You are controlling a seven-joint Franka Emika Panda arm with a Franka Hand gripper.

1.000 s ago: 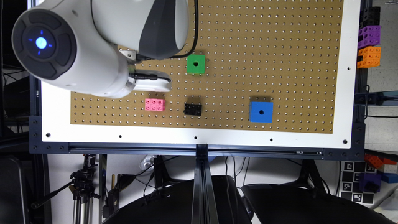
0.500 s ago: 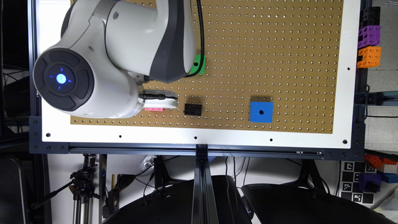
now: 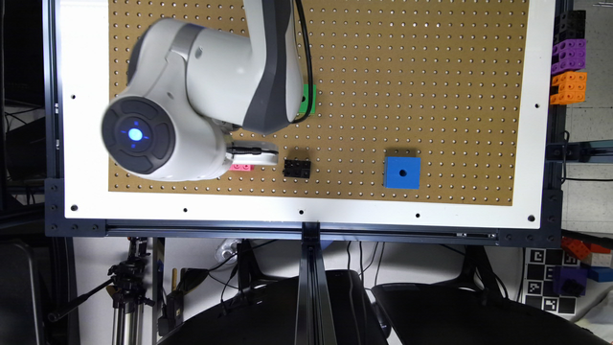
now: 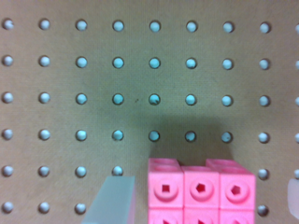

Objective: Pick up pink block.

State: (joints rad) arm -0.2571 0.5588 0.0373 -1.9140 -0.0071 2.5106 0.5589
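Pegboard is covering the tabletop [image 3: 335, 203] in the exterior view, brown and dotted with holes inside a white border, and the white arm [image 3: 215, 96] is leaning in over it. Its tool [image 3: 252, 154] is hanging directly above the pink block [image 3: 241, 167], hiding all but a sliver of it; that placement looks like a lining-up for the grasp. A black brick [image 3: 297, 168] is sitting just beside the block toward the exterior view's right, a blue cube [image 3: 402, 172] is lying well apart further that way, and a green cube [image 3: 308, 99] is peeking out from behind the arm.

Turning to the wrist view, the pink block [image 4: 201, 191] is resting flat on the pegboard with its holes up. One pale fingertip [image 4: 112, 200] is standing just beside one side of it and another is showing past the opposite side, so the tool is spread wide, straddling the block and gripping nothing yet
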